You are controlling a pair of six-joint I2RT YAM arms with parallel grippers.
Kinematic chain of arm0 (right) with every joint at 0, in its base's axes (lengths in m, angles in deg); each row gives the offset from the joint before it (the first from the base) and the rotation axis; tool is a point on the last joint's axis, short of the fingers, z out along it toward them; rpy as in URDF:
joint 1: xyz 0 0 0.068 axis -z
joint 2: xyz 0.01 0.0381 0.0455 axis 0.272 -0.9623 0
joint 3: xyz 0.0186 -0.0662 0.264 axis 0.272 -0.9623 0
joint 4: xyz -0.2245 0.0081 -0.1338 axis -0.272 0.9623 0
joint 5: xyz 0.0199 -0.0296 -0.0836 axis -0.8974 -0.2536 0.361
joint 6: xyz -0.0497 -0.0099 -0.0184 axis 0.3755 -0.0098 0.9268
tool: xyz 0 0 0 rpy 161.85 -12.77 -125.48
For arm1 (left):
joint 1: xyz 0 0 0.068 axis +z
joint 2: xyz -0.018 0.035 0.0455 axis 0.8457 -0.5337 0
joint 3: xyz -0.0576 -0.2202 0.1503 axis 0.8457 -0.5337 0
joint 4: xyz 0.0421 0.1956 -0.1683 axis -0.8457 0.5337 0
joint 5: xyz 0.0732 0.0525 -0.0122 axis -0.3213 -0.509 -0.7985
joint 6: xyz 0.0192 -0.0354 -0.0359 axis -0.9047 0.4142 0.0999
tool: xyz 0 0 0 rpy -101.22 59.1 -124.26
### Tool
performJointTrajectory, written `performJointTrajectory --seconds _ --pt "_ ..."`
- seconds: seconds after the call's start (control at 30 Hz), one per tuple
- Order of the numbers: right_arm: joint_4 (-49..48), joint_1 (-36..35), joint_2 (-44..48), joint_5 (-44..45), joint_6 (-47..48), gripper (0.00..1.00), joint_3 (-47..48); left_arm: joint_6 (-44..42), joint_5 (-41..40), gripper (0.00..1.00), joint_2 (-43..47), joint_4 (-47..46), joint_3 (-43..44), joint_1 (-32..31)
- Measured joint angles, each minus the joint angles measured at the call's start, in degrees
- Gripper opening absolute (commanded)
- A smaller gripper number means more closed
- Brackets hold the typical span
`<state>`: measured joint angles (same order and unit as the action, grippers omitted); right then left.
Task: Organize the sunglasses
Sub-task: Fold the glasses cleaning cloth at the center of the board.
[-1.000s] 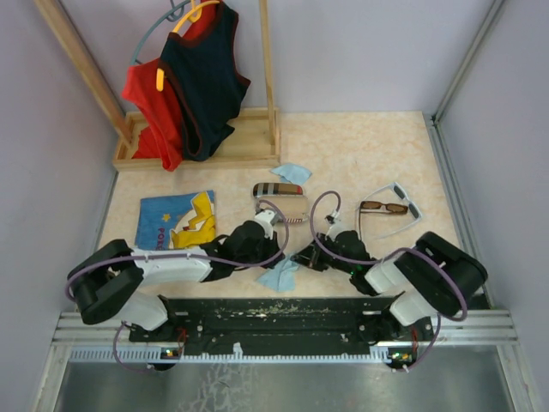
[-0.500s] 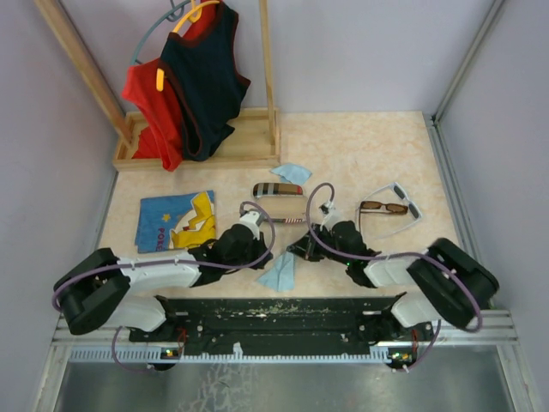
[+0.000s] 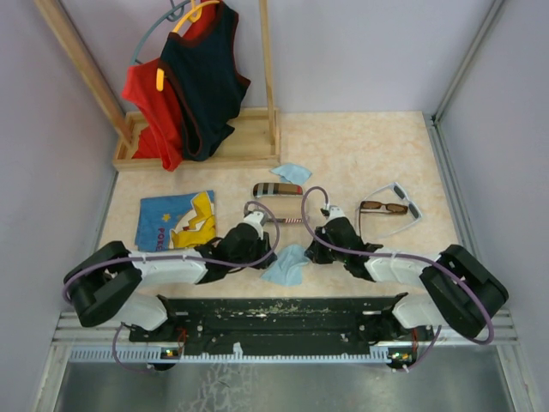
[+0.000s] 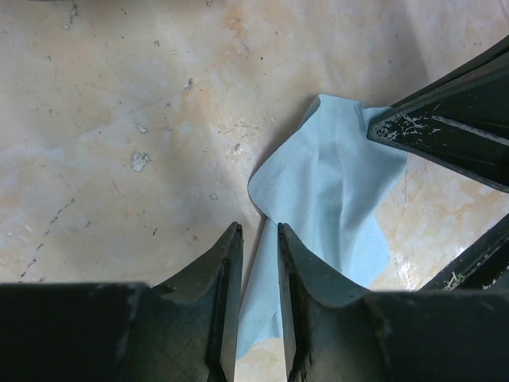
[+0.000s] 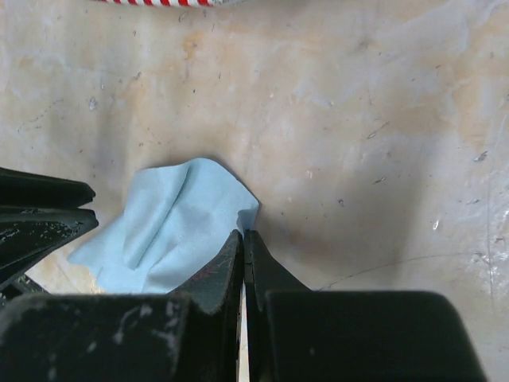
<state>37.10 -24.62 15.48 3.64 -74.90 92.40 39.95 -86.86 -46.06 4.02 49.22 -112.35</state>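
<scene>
1. Grey walls close in a pale, marbled counter. A wooden rack hung with a red and a dark top stands at the far left, away from the work.
2. The sunglasses lie together at the right of the counter, just beyond the right arm. The brown pair rests within the spread arms of the white-grey pair, and the two look to be touching. Neither pair is held or cased, so the sorting of them seems not yet begun.
3. Between the two arms a light-blue cloth lies rumpled near the counter's front. Both tools meet over it, which suggests that the step in hand is handling the cloth rather than the glasses.
4. The right jaws are pressed fully together, with their tip at one corner of the cloth. Whether a fold is pinched there cannot be told.
5. The left jaws stand a narrow slit apart, and a strip of the cloth shows through the gap. That gap looks too wide for such thin fabric, so the cloth is probably loose.
6. Farther back a plaid case and a red-striped case wait near the middle. They are likely homes for the glasses. A second cloth lies behind them.
</scene>
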Motion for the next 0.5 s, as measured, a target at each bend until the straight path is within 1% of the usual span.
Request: performJointTrajectory --seconds 0.07,0.23,0.5 --pt "0.2 0.0 -0.3 0.5 -0.1 0.00 0.1 0.3 -0.3 0.38 -0.2 0.0 0.3 0.2" --pt "0.3 0.0 -0.3 1.4 -0.5 0.00 0.1 0.9 -0.7 0.44 -1.9 0.7 2.0 1.7" --pt "0.0 0.0 -0.5 1.6 -1.0 0.00 0.1 1.0 0.9 0.44 -5.7 1.8 6.3 2.4"
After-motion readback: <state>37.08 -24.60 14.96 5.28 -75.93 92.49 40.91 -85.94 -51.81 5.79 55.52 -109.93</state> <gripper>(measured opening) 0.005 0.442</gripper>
